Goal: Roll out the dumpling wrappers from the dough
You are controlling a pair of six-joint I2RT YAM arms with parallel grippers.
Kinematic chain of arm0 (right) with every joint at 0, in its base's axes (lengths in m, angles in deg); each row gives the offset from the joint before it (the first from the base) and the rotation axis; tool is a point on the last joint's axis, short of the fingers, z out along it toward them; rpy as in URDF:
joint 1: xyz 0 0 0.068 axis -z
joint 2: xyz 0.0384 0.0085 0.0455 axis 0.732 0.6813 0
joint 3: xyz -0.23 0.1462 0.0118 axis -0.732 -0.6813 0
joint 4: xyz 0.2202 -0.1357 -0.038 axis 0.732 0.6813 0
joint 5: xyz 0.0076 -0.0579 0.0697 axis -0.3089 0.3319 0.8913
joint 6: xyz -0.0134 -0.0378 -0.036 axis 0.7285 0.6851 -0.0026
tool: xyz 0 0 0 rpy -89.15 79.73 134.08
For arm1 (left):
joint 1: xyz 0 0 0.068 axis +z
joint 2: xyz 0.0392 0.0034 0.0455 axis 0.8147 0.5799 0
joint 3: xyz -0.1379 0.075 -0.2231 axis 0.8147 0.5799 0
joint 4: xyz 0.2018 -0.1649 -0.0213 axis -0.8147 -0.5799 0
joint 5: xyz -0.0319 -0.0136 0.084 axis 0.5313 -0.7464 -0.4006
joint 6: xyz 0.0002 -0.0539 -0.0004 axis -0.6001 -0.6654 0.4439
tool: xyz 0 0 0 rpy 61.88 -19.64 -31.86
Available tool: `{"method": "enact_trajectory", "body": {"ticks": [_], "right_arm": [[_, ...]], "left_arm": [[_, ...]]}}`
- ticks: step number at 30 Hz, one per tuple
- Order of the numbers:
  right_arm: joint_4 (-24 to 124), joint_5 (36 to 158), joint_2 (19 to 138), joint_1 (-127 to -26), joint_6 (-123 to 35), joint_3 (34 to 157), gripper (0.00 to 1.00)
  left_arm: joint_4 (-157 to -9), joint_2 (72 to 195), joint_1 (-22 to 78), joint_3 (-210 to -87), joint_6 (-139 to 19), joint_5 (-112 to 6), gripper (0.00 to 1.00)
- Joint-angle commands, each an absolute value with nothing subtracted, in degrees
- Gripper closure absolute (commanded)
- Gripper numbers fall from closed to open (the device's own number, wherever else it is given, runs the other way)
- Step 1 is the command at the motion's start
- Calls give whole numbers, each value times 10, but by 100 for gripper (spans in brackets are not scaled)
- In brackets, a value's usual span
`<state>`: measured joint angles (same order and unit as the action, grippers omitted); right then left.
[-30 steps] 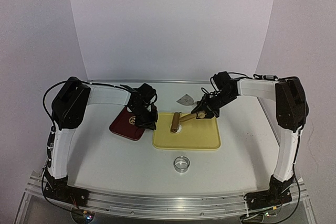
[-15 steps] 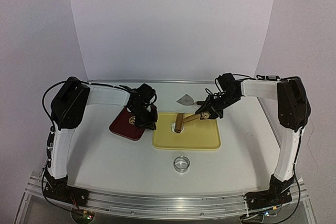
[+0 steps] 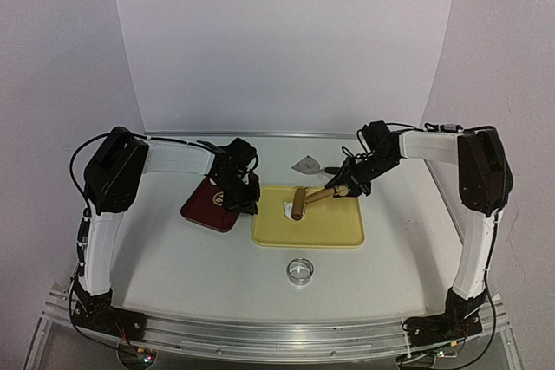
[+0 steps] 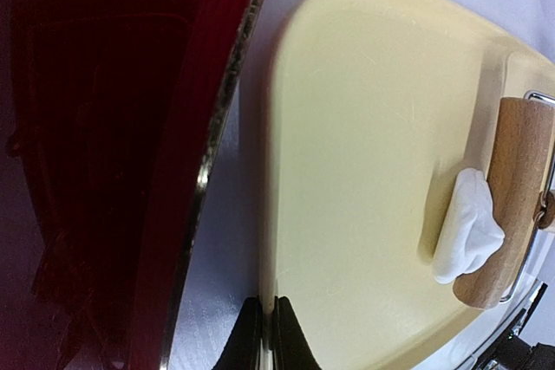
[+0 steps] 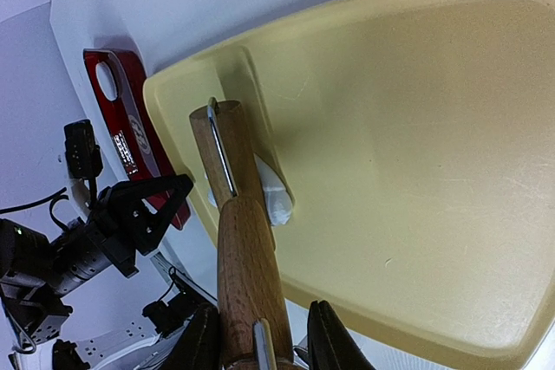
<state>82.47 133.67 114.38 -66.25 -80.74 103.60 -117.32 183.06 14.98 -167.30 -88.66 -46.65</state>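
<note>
Between the fingers of our right pincer (image 5: 260, 340) sits the wooden handle of the rolling pin (image 5: 234, 179), so this pincer is grasping the pin, one dark finger on each side of the handle. Ahead of the pincer the handle runs to a metal frame that carries the wooden roller. The roller lies on the yellow tray (image 5: 416, 127), near the middle of the tray.

The dough (image 5: 276, 201), a small soft white lump, is partly under the roller and touching it. It bulges out on the roller's side away from our right pincer, as our left wrist view shows (image 4: 468, 227). The lump rests on the tray.

Our left pincer (image 4: 264, 340) is clenched, its two dark fingertips pinching the rim of the tray. It is at the edge of the tray, beside a dark red board (image 4: 104, 127). The board lies to one side of this pincer and the tray to the other. The dough and roller are a short way from it on the tray.

From above, a shiny ring cutter (image 3: 300, 269) stands on the surface on the near side of the tray, well apart from both pincers. A small grey triangular thing (image 3: 304, 163) lies beyond the tray, near our right pincer (image 3: 341, 186).
</note>
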Motion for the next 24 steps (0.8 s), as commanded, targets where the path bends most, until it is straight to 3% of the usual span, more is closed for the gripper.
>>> {"method": "enact_trajectory", "body": {"ticks": [1, 24], "right_arm": [[998, 975, 1228, -652, -781, 981, 100], [1018, 929, 1228, -652, -775, 996, 100]], "left_arm": [[-1168, 1829, 165, -1663, -884, -496, 100], [-1166, 1836, 165, -1676, -879, -492, 100]]}}
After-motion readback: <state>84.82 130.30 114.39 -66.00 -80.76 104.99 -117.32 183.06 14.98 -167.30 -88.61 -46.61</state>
